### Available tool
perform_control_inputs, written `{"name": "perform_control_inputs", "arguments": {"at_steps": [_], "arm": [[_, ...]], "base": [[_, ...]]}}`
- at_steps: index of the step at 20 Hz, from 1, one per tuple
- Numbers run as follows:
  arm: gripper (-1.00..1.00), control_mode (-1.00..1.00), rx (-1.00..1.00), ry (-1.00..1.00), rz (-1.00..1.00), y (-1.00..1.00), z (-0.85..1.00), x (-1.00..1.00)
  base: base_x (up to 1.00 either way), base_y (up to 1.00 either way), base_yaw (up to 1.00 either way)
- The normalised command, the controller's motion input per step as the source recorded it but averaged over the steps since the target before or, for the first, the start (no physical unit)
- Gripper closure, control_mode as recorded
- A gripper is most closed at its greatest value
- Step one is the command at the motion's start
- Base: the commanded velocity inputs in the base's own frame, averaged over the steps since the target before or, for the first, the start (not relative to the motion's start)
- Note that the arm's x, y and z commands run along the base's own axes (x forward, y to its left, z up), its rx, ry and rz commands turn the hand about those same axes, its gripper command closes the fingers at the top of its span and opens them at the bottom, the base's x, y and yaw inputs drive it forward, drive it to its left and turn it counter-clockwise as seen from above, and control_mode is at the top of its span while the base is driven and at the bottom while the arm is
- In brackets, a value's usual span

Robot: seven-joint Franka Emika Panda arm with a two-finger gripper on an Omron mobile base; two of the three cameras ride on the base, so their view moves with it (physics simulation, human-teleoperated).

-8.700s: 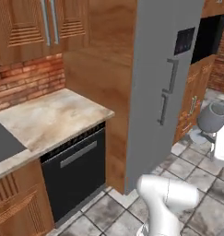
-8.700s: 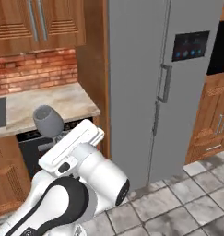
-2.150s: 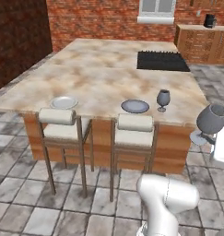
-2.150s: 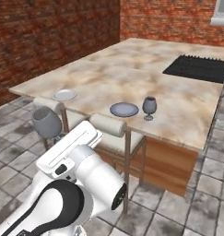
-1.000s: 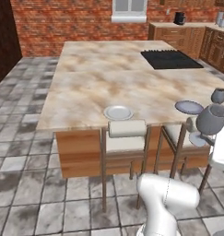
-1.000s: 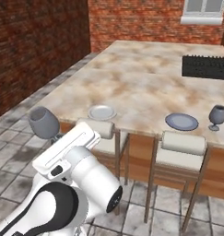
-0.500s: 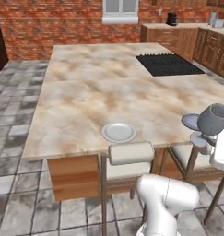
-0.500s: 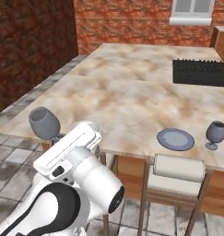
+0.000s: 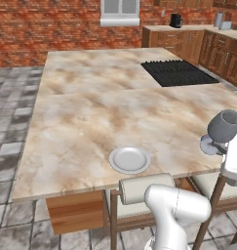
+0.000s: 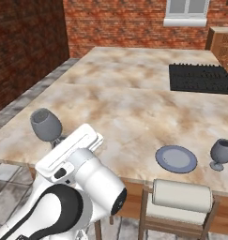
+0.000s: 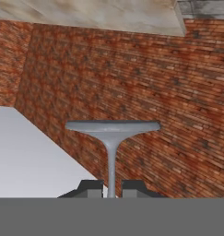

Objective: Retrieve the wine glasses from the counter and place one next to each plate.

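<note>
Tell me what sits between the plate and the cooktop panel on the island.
Nothing: in the left base view, bare marbled top runs from the plate to the cooktop panel.

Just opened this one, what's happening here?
The robot's gripper is shut on the stem of a wine glass, carrying it at the near edge of the marbled island. One plate in front of a stool has no glass beside it. In the right base view, another plate has a second glass standing next to it.

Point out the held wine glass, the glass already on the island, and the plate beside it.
held wine glass (image 10: 46, 124), right base view, on its bowl
placed wine glass (image 10: 222, 150), right base view, on its bowl
plate (image 10: 176, 158), right base view, on its centre
</note>
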Motion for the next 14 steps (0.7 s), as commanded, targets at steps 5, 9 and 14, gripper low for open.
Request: {"name": "perform_control_inputs", "arguments": {"at_steps": [5, 9, 14], "arm": [[1.00, 1.00, 0.00, 0.00, 0.00, 0.00, 0.00, 0.00], [1.00, 1.00, 0.00, 0.00, 0.00, 0.00, 0.00, 0.00], [1.00, -1.00, 0.00, 0.06, -0.03, 0.00, 0.00, 0.39]], "base": [[0.74, 0.06, -0.18], [0.47, 0.00, -0.14], [0.24, 0.00, -0.05]]}}
